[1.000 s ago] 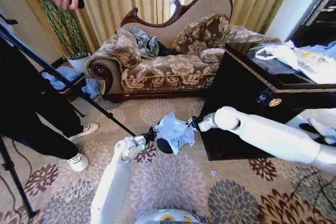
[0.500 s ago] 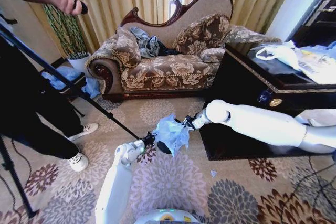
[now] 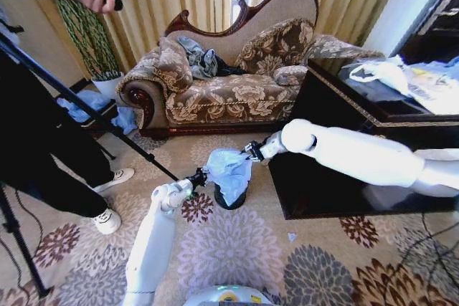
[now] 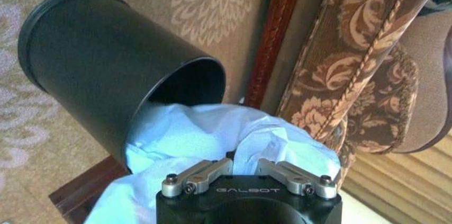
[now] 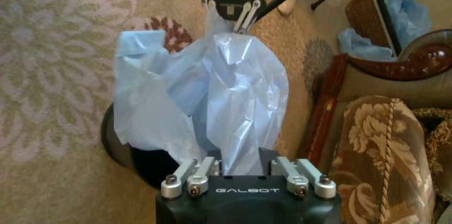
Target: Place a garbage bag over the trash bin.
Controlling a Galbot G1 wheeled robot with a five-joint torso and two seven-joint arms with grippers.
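The trash bin [image 3: 230,199] is a small black cylinder standing on the patterned carpet in front of the sofa. The garbage bag [image 3: 228,168], pale blue and crinkly, hangs stretched above its rim and covers its top. My left gripper [image 3: 199,175] is shut on the bag's left edge, and my right gripper [image 3: 251,152] is opening at its right edge. In the left wrist view the bin [image 4: 106,70] shows its open mouth, with the bag [image 4: 205,134] bunched at my left gripper [image 4: 244,163]. In the right wrist view the bag [image 5: 211,91] spans from my right gripper [image 5: 242,164] to the left gripper [image 5: 229,11] across the bin [image 5: 137,163].
A brocade sofa [image 3: 229,77] stands behind the bin. A dark wooden cabinet [image 3: 344,170] sits close on the right, with white bags [image 3: 401,77] on top. At the left a person [image 3: 36,141] stands with a tripod [image 3: 107,130]. Open carpet lies nearer to me.
Both grippers have moved farther from me with the bag and spread apart. The bag, bunched between the grippers before, now hangs stretched over the bin's top.
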